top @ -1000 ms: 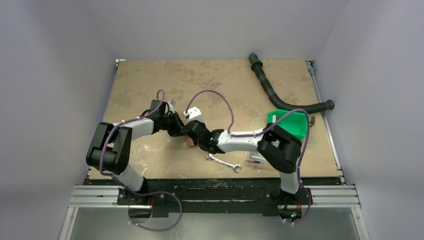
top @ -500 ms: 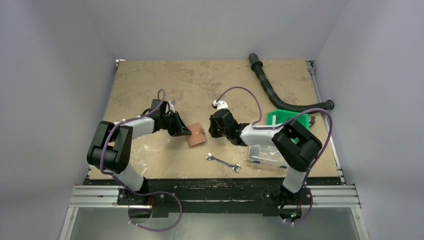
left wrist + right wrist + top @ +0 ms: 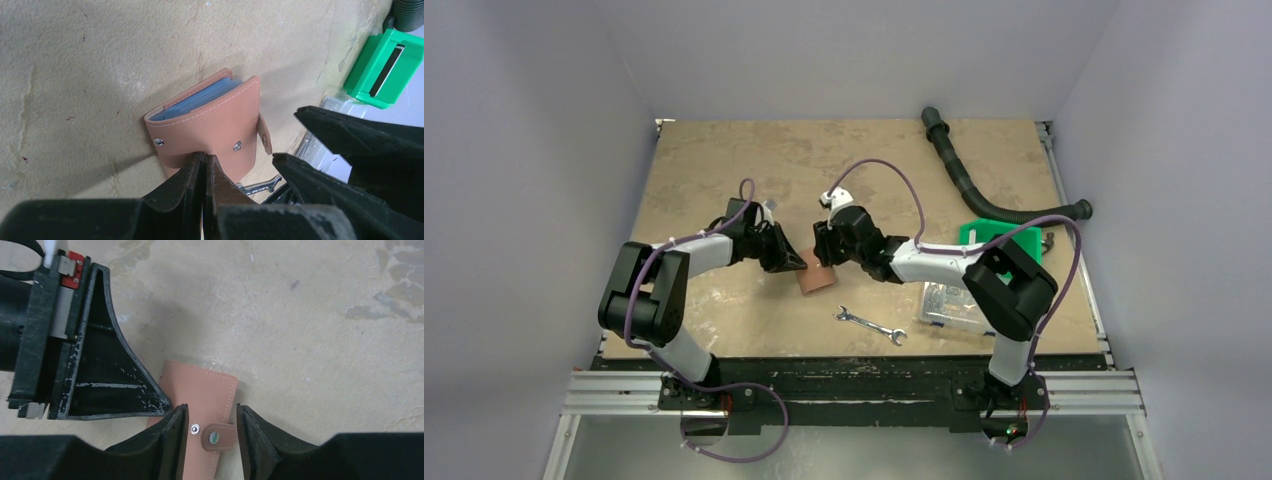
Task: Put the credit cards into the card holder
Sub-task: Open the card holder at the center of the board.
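- Left wrist view: left gripper (image 3: 205, 159), fingers pressed together, touches the closed card holder (image 3: 210, 120), blue credit cards (image 3: 197, 101) inside.
- Right gripper (image 3: 212, 415) is spread, straddling its snap strap (image 3: 215, 436).

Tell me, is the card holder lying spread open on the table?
No, the card holder is folded over, with blue cards between its covers.

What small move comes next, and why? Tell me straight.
Probably lower the open right gripper and press the strap tab onto the bare snap stud beside it. The card holder is folded over the blue cards, with the shut left gripper at its edge.
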Motion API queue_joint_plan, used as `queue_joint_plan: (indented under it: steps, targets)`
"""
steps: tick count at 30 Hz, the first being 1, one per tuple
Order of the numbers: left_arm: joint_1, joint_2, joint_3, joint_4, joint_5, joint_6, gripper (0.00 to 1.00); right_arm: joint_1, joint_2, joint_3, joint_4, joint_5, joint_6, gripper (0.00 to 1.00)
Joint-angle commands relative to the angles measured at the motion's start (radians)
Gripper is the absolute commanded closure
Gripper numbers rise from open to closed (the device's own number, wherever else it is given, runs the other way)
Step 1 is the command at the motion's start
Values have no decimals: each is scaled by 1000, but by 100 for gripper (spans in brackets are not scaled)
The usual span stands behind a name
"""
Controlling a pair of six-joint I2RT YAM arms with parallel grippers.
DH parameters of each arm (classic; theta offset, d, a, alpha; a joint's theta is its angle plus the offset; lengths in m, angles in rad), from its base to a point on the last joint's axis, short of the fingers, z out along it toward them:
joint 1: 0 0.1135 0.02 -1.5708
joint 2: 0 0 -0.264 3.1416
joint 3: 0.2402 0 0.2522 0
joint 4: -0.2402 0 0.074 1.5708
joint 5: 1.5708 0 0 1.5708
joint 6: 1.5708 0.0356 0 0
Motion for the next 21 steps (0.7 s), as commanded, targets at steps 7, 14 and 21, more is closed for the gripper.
queue_joint_plan:
  steps: [7, 14, 21]
  targets:
    - [-8, 58, -54, -104, -178, 85, 100, 12, 20, 49, -76, 125, -11, 52]
    - [-8, 56, -48, -105, -173, 87, 100, 24, 53, 51, -95, 131, -8, 49]
    - [-8, 53, -42, -112, -178, 93, 100, 21, 47, 32, -90, 156, 0, 60]
